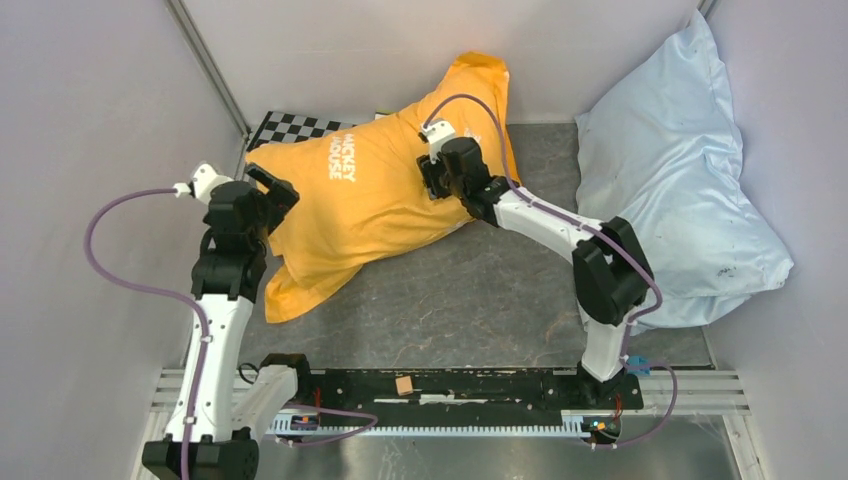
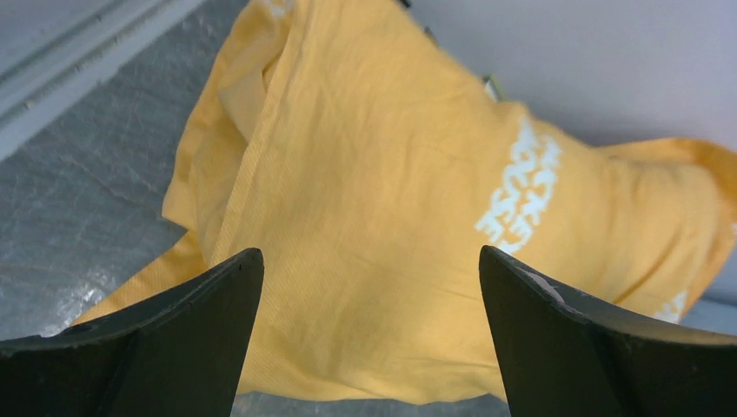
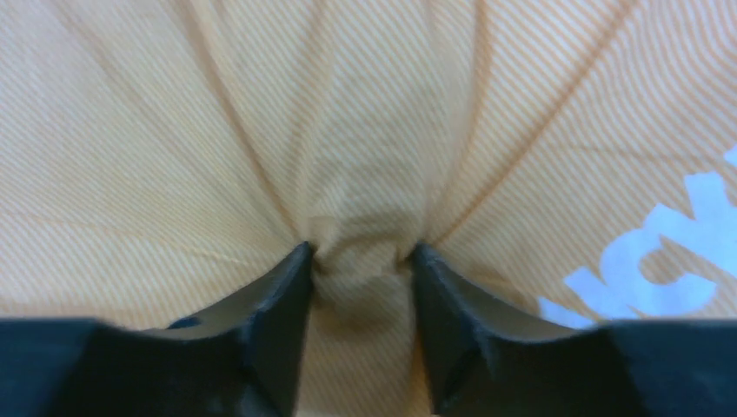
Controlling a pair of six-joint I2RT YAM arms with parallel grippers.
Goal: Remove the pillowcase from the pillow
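Lying across the far left of the bench (image 1: 480,290) in the top view, the orange pillowcase (image 1: 380,200) is bulging full; a pale blue pillow (image 1: 670,170) is sitting apart at the right wall. Left wrist: left gripper (image 2: 369,261) is hovering released, jaws wide, just above the fabric. Right wrist: right gripper (image 3: 361,252) is pinching a bunched fold of pillowcase.

White capitals reading "MICKEY MOUSE" stand on the orange pillowcase (image 1: 370,205), legible from above.
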